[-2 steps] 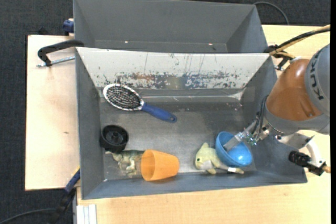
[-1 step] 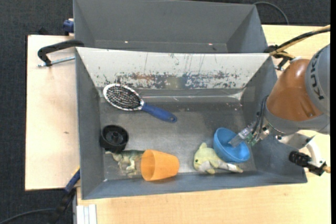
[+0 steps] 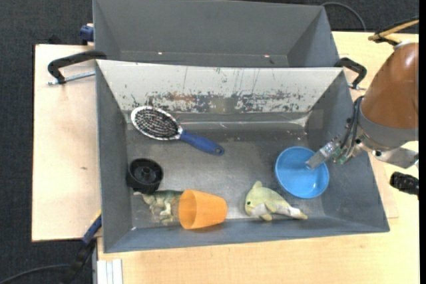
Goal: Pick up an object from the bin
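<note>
Blue bowl [image 3: 297,181] sits at the right of the bin [image 3: 112,143] floor, and we see the gripper [image 3: 320,157] over its far right rim. We cannot tell how the jaws stand. A pale green plush toy [image 3: 268,201] lies just beside the bowl, nearer and to the left.

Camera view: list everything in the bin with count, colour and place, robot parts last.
hairbrush: one, dark head with blue handle, back left of the floor.
round cap: one, black, left side, before the hairbrush.
toy figure: one, greenish tan, front left corner.
cup: one, orange, on its side, beside the toy figure.
soft toy: one, yellow-green, front, right of the cup.
bowl: one, blue, right side of the floor.
bin: one, grey, holding all these.
gripper: one, grey, over the bowl's right part.
arm: one, orange-brown cover, beyond the bin's right wall.
</note>
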`<state>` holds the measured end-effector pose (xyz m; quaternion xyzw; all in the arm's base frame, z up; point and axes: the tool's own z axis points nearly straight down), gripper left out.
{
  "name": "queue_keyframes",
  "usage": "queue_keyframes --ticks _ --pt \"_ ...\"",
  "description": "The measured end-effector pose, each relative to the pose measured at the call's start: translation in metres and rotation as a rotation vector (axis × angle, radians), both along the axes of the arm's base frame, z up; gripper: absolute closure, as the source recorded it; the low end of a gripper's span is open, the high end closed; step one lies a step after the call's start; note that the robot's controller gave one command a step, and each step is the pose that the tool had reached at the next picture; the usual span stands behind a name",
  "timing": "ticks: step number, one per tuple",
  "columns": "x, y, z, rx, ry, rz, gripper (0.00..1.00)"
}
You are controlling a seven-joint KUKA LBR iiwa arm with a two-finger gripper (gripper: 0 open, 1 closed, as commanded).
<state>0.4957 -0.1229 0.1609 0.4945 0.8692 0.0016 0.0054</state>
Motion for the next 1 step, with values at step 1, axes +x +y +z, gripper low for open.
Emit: queue_keyframes --ticks 1 --pt "0.002 -0.0002 0.0395 0.0 0.002 0.002 1.0"
